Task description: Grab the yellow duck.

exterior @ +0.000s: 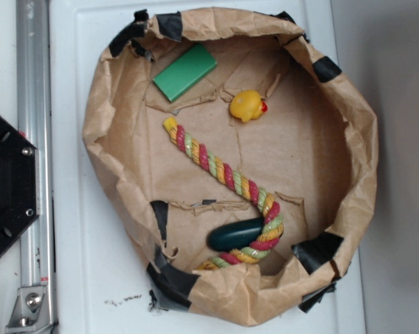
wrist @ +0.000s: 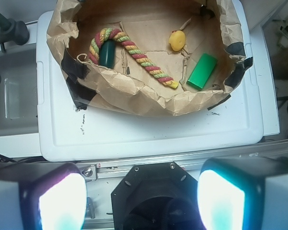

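Observation:
The yellow duck (exterior: 247, 105) with a red-orange beak lies on the brown paper in the upper middle of the paper-lined bin (exterior: 105, 83). It also shows in the wrist view (wrist: 177, 40), small and far off. My gripper (wrist: 141, 199) is open and empty, its two fingers wide apart at the bottom of the wrist view. It hangs high over the black robot base (wrist: 153, 196), well short of the bin. The gripper does not show in the exterior view.
A green block (exterior: 185, 71) lies left of the duck. A multicoloured twisted rope (exterior: 220, 170) runs diagonally across the bin, curling round a dark green oval object (exterior: 236, 234). The crumpled paper walls are taped with black tape. A metal rail (exterior: 33, 167) and the black base (exterior: 4, 184) are at the left.

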`<state>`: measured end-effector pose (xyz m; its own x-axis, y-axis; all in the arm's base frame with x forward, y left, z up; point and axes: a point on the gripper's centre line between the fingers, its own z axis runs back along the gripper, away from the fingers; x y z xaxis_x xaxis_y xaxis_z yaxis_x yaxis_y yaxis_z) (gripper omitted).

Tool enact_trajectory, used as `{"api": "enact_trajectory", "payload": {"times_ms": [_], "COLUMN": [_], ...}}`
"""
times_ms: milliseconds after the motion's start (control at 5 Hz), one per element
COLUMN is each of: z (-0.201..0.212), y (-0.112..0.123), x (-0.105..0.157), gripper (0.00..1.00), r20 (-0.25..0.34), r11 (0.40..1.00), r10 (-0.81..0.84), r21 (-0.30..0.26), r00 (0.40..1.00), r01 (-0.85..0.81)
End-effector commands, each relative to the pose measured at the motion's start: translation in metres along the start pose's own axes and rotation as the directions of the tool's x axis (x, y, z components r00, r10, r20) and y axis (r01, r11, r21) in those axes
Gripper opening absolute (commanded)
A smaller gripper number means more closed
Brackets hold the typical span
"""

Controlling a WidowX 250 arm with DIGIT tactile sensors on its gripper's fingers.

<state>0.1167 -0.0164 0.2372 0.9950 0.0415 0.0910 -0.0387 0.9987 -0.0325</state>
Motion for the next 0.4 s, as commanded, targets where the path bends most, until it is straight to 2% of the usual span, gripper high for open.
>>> {"api": "enact_trajectory", "payload": {"times_ms": [0,200], "z": [0.000,-0.015], "y": [0.000,0.017], "x": [0.000,0.035], "gripper": [1.00,1.00], "r20": [0.000,0.090], "r11": [1.000,0.997], "r10": [0.000,0.077], "r21": [0.000,0.011], "r00": [1.000,0.993], "r01": [0.000,-0.079]}}
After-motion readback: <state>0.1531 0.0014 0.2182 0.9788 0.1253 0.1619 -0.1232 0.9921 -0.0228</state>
